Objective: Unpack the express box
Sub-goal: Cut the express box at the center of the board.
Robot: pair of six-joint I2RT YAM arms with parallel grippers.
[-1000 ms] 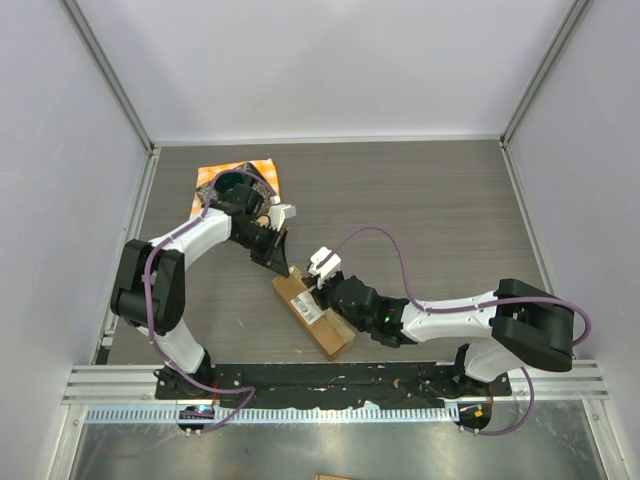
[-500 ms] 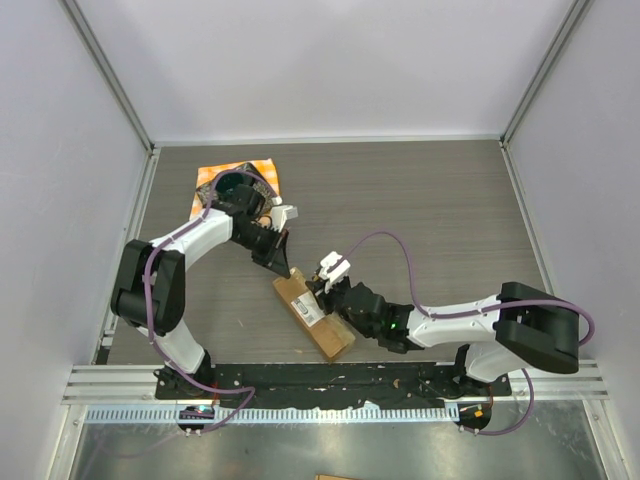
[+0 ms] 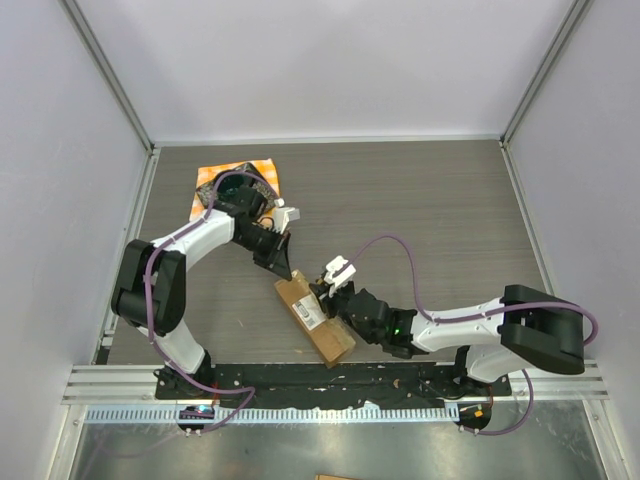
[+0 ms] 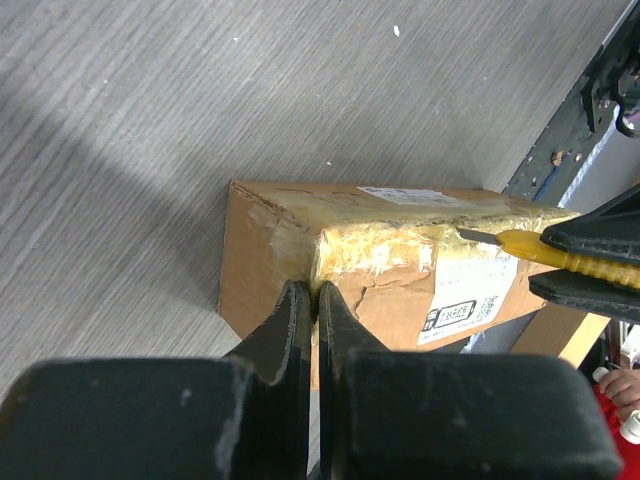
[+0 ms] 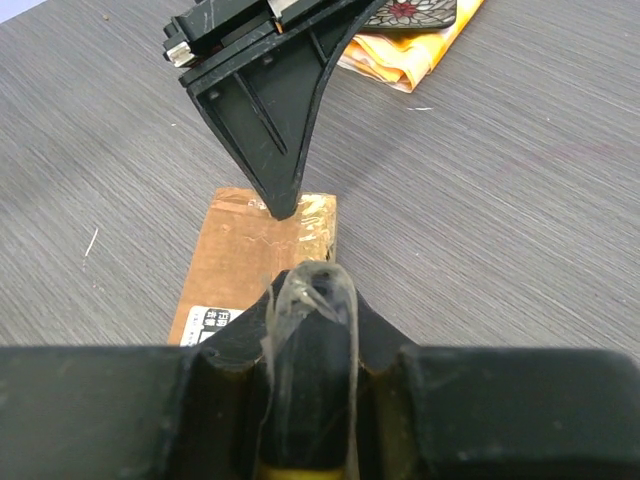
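Your grey wood-grain table [image 3: 430,220] carries the express box [image 4: 262,262], which lies flat beneath both claws. Its far end is under the left claw [image 4: 312,296] and its middle under the right claw [image 5: 312,300]. Your left claw is clenched on nothing, its fingertips pressed against the shiny taped corner of the box. Your right claw grasps a yellow utility knife [image 4: 562,260], the blade tip resting on the tape along the box's top edge. Behind the left claw, well apart from the box, sits a dark patterned dish [image 5: 412,14] on an orange cloth [image 5: 425,50]. The white shipping label [image 4: 468,298] beside the blade shows black barcode-style print, too small to read.
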